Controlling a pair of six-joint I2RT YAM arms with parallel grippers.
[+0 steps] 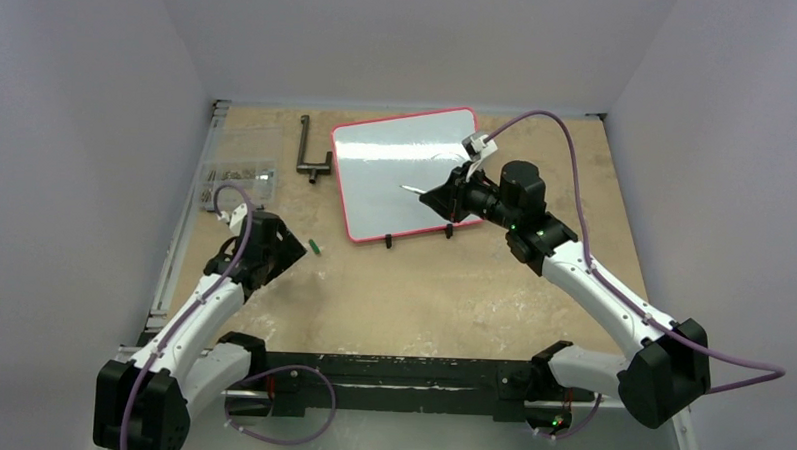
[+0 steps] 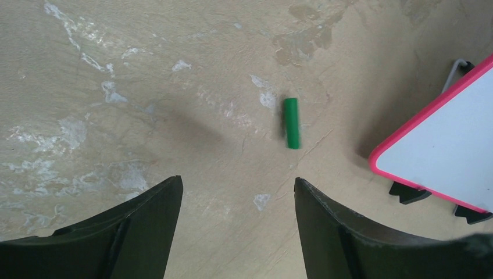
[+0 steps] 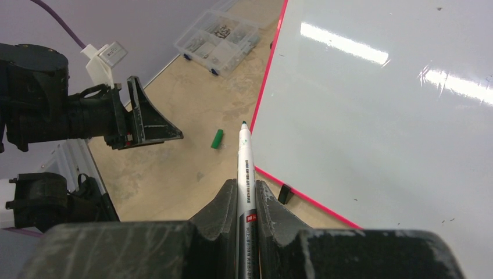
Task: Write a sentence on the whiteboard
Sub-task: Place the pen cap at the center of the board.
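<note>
**Right gripper holds marker over whiteboard, left gripper moving and opening**

The whiteboard [image 1: 396, 170] lies on the table [image 1: 422, 296], directly ahead of and below the right gripper [image 1: 437, 198]. The board is glossy white with glare streaks and a thin red frame. In the top view the gripper sits over the board's right half, near the front edge. Two black clip feet [image 1: 388, 242] stick out of that front edge, just below the gripper.

The right gripper's fingers are clamped on a white marker [image 3: 244, 157], which runs straight out between them. In the top view its green tip points left across the board. In the right wrist view the tip sits by the board's red edge. Cannot tell whether the tip touches the surface.

The left gripper [image 2: 238, 186] is well apart from the board, off its front left corner, with its fingers spread and nothing between them. A green cap [image 2: 291, 122] lies on the table just ahead of it, between the fingers' line and the board corner [image 2: 447, 139].

Beyond the left gripper, near the left wall, sits a clear parts box [image 1: 238, 174]. A dark L-shaped tool [image 1: 310, 152] lies just beside the board's left edge
</note>
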